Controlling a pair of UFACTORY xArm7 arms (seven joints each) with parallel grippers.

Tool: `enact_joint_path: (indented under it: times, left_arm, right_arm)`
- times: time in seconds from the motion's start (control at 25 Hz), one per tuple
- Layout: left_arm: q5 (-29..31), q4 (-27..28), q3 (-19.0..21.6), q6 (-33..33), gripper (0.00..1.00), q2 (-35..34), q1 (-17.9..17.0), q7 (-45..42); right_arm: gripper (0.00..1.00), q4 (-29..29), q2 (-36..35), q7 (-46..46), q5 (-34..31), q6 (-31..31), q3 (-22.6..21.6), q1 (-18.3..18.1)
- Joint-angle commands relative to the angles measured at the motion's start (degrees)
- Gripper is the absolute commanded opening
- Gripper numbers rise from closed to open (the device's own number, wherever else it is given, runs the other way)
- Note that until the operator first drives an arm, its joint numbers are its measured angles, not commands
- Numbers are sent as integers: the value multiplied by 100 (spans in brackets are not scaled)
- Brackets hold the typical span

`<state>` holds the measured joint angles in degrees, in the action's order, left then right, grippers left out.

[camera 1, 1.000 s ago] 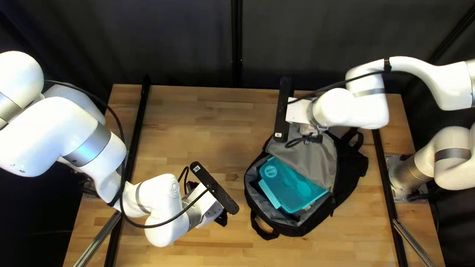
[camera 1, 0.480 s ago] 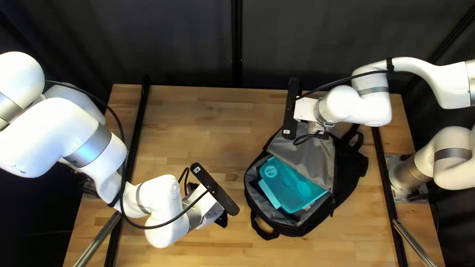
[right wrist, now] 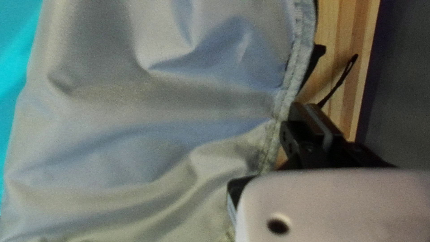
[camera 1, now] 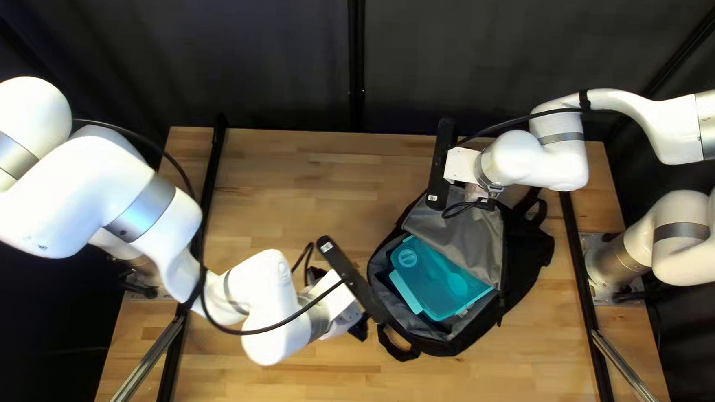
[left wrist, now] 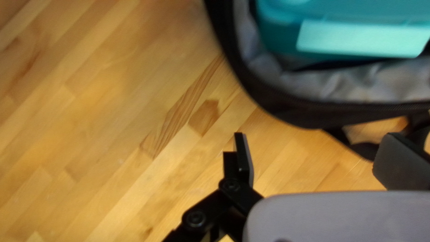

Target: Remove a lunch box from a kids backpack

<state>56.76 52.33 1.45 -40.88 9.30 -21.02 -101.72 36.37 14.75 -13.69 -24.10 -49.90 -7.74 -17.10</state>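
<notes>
In the top left view the teal lunch box (camera 1: pixel 443 280) lies inside the unzipped black backpack (camera 1: pixel 527 263). Its grey-lined flap (camera 1: pixel 474 236) is folded back, and my right gripper (camera 1: pixel 485 203) is at the flap's far edge, fingertips hidden there. My left gripper (camera 1: pixel 359 327) is beside the backpack's near left side. The left wrist view has my left gripper (left wrist: pixel 316 159) open over wood, with the lunch box (left wrist: pixel 349 15) ahead in the bag. In the right wrist view my right gripper (right wrist: pixel 311 121) is shut on the flap's hem (right wrist: pixel 286 89), creases spreading from it.
A carry loop (camera 1: pixel 399 350) sticks out from the backpack's near end onto the wooden table (camera 1: pixel 293 189). Black rails run along both table sides, and a dark curtain (camera 1: pixel 259 49) hangs behind the far edge.
My left gripper has moved right, closer to the backpack. My right gripper shifted slightly right with the flap, then stayed nearly still. The lunch box has not moved.
</notes>
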Motion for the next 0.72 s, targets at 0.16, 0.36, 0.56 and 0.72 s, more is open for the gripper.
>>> enact_joint_path:
  times: [0.16,0.36,0.56,0.72]
  left_arm:
    - [109,448,-178,574,100,754,268,101]
    - [161,407,-230,780,100,971,314,-93]
    - [141,363,-231,838,100,1029,317,-197]
    - [126,378,-231,871,100,1082,326,-234]
  right_arm:
    - [0,-40,2,-39,-22,35,-29,16]
    - [0,-24,-39,-59,-46,64,-38,14]
    - [0,-11,-71,-75,-57,74,-46,15]
    - [0,-17,-37,-72,-56,47,-46,14]
